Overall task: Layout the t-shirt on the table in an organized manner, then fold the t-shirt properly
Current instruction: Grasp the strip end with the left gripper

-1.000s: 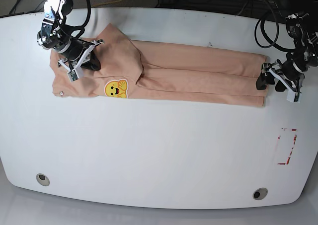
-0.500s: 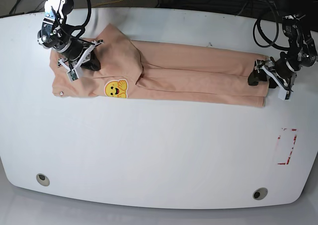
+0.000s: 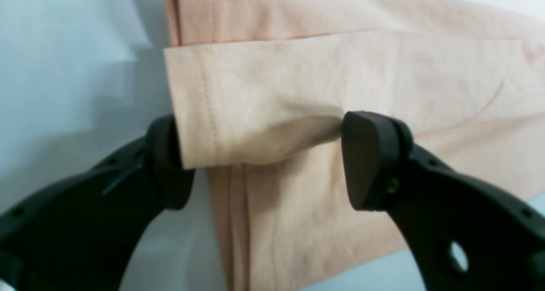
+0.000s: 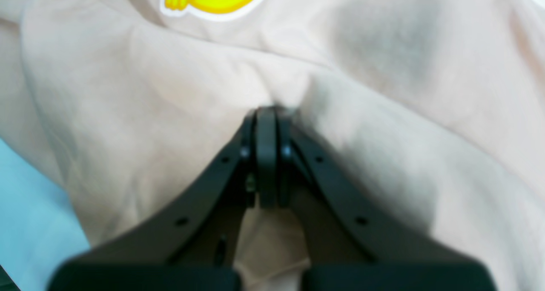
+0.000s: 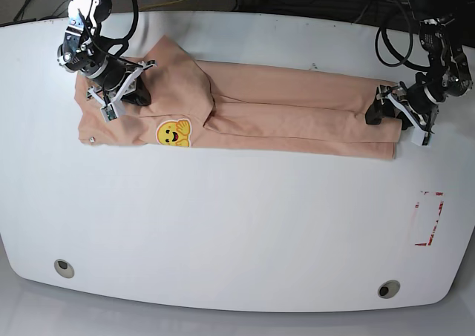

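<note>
Left tool jaws wide, straddling hem of peach-pink cotton t-shirt, no grip. Right tool clamped on chest fabric. Shirt folded lengthwise, far side of white smooth surface.

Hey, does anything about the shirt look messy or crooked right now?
Yes. The t-shirt is folded into a long strip, but near the emoji print the cloth bunches into a raised ridge where the right tool pinches it. The hem end lies fairly straight.

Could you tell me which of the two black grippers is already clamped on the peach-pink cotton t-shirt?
The right gripper, beside the yellow emoji print, is shut on the peach-pink cotton t-shirt. The left gripper only straddles the hem, open.
</note>
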You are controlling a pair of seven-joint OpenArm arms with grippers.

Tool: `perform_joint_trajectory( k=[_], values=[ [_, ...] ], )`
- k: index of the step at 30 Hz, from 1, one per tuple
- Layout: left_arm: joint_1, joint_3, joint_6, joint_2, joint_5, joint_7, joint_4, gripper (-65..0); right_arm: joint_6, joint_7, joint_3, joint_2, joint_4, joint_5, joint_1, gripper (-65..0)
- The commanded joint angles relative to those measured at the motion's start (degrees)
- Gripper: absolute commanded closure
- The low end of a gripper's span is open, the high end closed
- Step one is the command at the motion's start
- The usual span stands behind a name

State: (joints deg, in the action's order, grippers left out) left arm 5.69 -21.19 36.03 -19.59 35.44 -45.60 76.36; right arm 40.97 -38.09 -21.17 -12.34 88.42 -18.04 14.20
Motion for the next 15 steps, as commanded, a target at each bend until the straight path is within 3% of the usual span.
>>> perform_joint_trajectory(
  k=[1, 8, 15],
  values=[
    [-0.02, 0.14, -0.29, -0.76, -1.02, -2.0, 0.35, -44.6, -0.97, -4.6, 0.11, -0.28, -0.38, 4.02, 0.53, 0.0],
    [0.94, 0.31, -0.29, -0.76, -1.02, -2.0, 0.35, -30.9, -0.97, -4.6, 0.03, -0.28, -0.38, 3.93, 0.44, 0.0],
    [0.94, 5.06, -0.29, -0.76, -0.85, -2.0, 0.35, -28.8, -0.97, -4.6, 0.03, -0.28, -0.38, 3.93, 0.53, 0.0]
  ],
)
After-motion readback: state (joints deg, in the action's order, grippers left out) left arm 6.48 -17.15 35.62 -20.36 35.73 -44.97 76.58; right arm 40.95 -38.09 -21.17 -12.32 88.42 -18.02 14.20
